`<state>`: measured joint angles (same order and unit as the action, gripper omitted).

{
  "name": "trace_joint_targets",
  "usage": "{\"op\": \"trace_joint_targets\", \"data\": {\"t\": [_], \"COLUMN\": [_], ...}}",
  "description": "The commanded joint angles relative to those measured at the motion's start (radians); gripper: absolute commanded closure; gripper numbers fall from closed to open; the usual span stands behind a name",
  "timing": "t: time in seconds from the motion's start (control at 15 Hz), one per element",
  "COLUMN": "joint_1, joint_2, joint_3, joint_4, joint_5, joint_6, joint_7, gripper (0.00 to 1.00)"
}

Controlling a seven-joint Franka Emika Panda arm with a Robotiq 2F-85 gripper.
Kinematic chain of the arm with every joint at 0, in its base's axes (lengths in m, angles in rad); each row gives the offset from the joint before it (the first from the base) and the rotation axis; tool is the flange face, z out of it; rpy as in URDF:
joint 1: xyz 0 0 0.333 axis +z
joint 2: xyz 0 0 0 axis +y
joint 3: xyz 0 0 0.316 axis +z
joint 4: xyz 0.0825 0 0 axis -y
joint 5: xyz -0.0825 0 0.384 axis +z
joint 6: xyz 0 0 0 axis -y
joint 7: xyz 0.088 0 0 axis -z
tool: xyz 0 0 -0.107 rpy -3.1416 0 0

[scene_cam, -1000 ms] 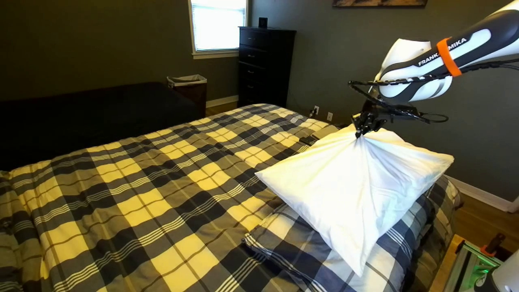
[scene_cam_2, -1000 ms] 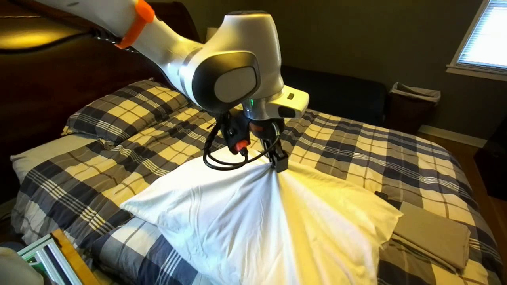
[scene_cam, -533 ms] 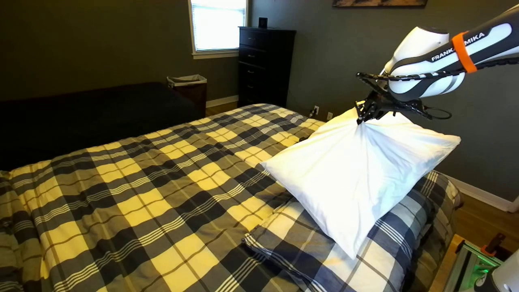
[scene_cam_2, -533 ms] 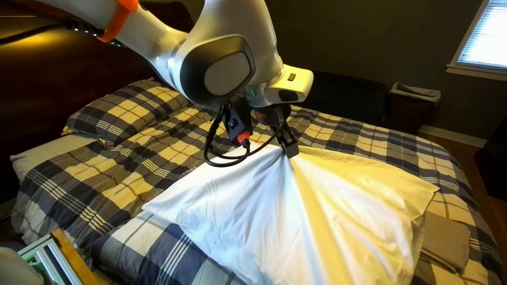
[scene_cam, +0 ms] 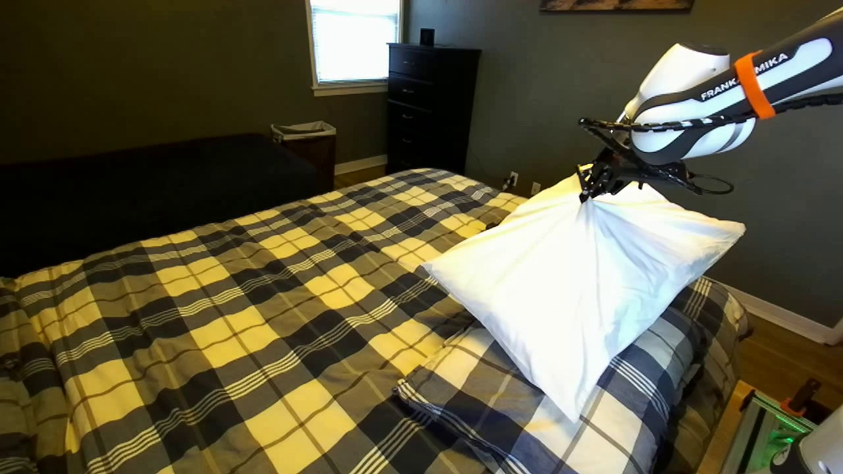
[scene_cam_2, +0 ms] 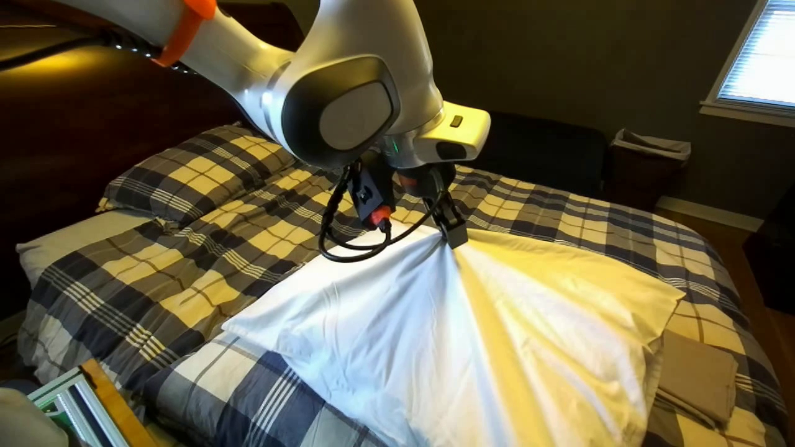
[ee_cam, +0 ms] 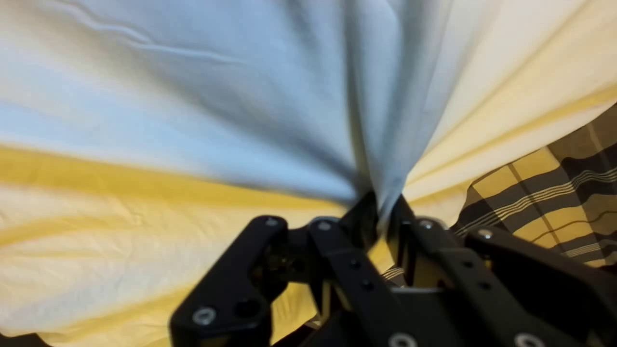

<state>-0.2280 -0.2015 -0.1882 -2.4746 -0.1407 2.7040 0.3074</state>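
Since the gripper is clamped on one pinch of white pillow | its weight may pull it loose | low corner could drag plaid pillow

Black dresser near window (bright) — 2 wall outlets.

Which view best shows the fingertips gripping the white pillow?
The wrist view: up close, both fingertips of the gripper show, with gathered fabric of the white pillow pinched between them. Both exterior views show them small and dark at the gathered fabric, hard to tell apart.
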Motion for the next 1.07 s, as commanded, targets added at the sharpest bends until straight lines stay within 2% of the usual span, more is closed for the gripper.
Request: {"op": "trace_joint_targets", "data": {"t": [0.0,0.27,0.6,0.73,1.0], "joint_1": [-0.017,-0.012,0.022,0.021,0.016], "joint_2": [0.001,0.020,0.000,0.015,0.047], "joint_3": [0.017,-0.014,-0.078,-0.099,-0.117], "joint_4": [0.001,0.048,0.125,0.177,0.259], "joint_5": [0.010,0.085,0.340,0.433,0.549], "joint_6": [0.000,-0.057,-0.226,-0.294,-0.378], "joint_7": [-0.009,-0.054,-0.280,-0.331,-0.368], "gripper": [0.98,0.98,0.98,0.98,0.98]}}
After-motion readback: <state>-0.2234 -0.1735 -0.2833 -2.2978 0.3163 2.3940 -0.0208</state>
